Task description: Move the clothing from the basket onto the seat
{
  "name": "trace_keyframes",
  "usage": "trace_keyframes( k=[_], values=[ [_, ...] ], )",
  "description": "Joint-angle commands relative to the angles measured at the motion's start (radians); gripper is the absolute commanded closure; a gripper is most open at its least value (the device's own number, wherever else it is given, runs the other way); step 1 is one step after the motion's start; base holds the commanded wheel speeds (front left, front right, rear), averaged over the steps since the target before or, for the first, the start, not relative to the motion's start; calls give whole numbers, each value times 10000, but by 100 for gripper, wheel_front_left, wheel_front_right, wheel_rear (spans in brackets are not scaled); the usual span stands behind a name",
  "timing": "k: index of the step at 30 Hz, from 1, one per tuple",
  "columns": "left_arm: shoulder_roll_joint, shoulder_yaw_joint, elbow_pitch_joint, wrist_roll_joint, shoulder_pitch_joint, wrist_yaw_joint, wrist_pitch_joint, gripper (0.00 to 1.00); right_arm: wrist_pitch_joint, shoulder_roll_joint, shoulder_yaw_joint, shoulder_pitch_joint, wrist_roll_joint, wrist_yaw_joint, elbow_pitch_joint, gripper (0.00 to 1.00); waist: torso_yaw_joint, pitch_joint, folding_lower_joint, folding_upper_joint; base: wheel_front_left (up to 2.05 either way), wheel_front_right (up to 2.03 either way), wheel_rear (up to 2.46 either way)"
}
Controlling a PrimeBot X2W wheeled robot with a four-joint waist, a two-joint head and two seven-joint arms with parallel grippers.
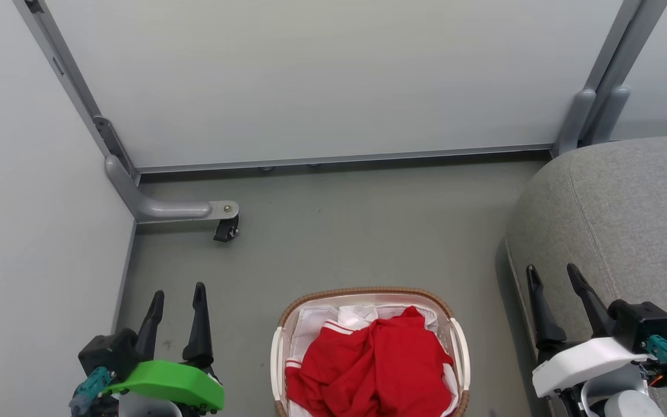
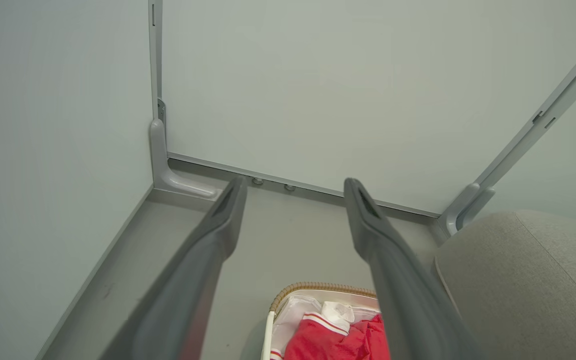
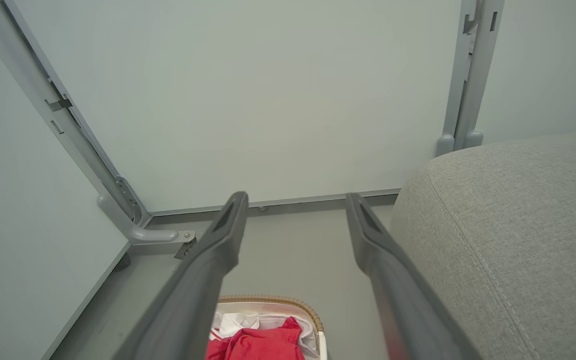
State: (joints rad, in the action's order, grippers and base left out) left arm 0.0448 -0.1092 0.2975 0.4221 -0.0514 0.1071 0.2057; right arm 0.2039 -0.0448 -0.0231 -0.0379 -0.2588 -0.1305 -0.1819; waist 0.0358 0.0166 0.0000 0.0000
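Note:
Crumpled red clothing (image 1: 377,368) with white striped trim lies in the oval basket (image 1: 368,293), on its white liner, at the bottom middle of the head view. The grey seat (image 1: 617,214) rises at the right. My left gripper (image 1: 178,301) hangs open and empty left of the basket. Over the seat's left edge my right gripper (image 1: 553,278) is open and empty too. The left wrist view looks between spread fingers at the clothing (image 2: 335,340), the basket (image 2: 313,287) and the seat (image 2: 523,280). The right wrist view shows the clothing (image 3: 260,345), basket (image 3: 273,300) and seat (image 3: 508,225).
Pale partition panels (image 1: 322,81) close off the back and left, joined by grey posts. A grey foot with a black caster (image 1: 225,229) sticks out onto the grey floor (image 1: 356,231) at the back left. Open floor lies between the basket and the back panel.

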Motion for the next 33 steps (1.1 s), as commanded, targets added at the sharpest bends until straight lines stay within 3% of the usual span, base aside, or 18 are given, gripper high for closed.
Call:
trace_keyframes(
  k=[1,33],
  values=[
    [68,-31,1,-232,87,50,101,0,127,-57,-21,60,270,-3,28,0,8,2,0,0,0,0,0],
    [85,-250,485,-1609,97,-16,594,0,630,-81,4,140,2151,-1,24,0,77,42,0,0,0,0,0]
  ],
)
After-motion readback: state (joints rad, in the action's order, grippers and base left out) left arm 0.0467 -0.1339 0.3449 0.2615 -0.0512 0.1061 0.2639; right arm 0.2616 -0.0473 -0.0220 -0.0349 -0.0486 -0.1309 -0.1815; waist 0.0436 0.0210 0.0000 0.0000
